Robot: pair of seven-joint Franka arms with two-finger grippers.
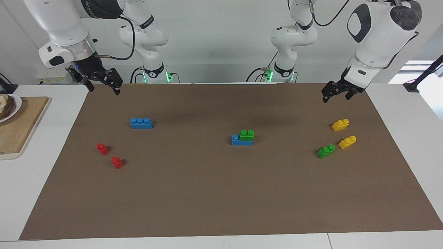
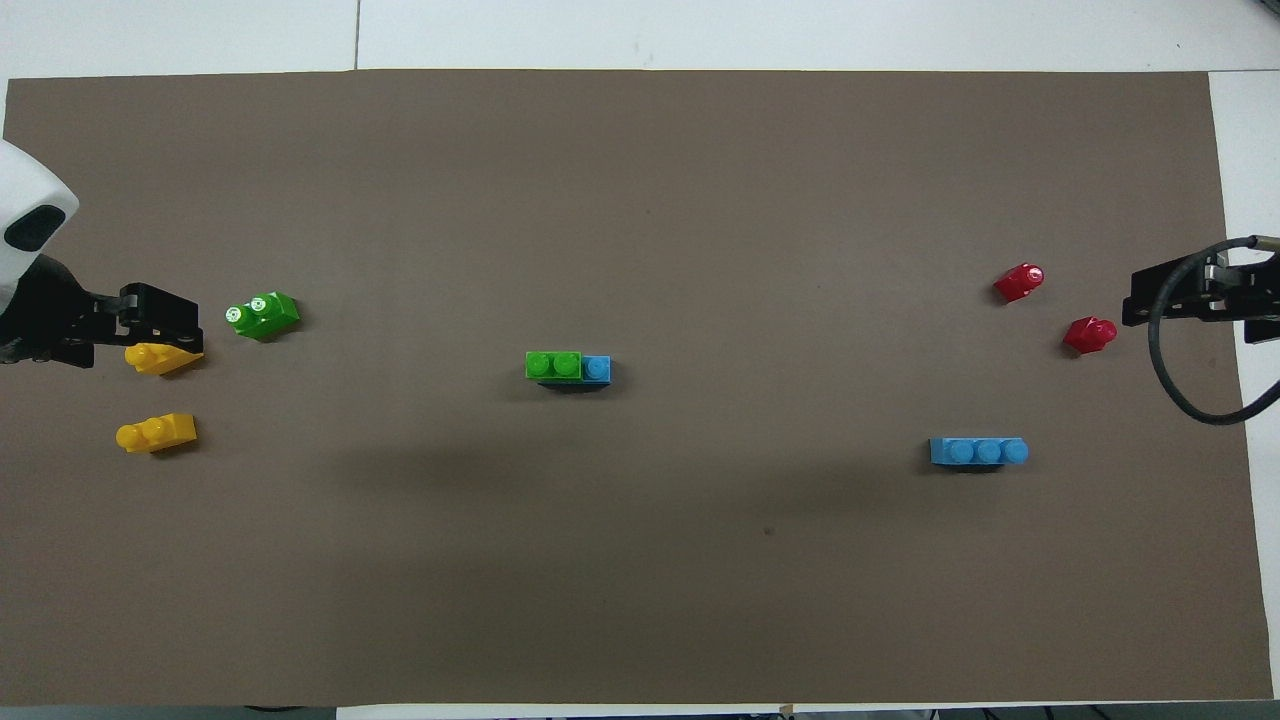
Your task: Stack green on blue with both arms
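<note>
Facing view: I see the green brick [image 1: 246,135] seated on the blue brick [image 1: 238,140] mid-mat, one blue stud bare. Left gripper [image 1: 337,92] hangs over the mat's edge toward its own end, fingers spread, empty. Right gripper [image 1: 102,82] is likewise spread and empty over its own corner.

Overhead view: a spare green brick [image 2: 263,315] lies near two yellow bricks [image 2: 160,357]; a second blue brick [image 2: 978,452] sits nearer the robots than the two red bricks [image 2: 1089,334].

Mat [image 1: 207,193] plain brown; table [image 1: 34,180] white. Bricks: two blue [image 1: 141,123], two green [image 1: 326,151], two yellow [image 1: 340,125], two red [image 1: 102,148].
</note>
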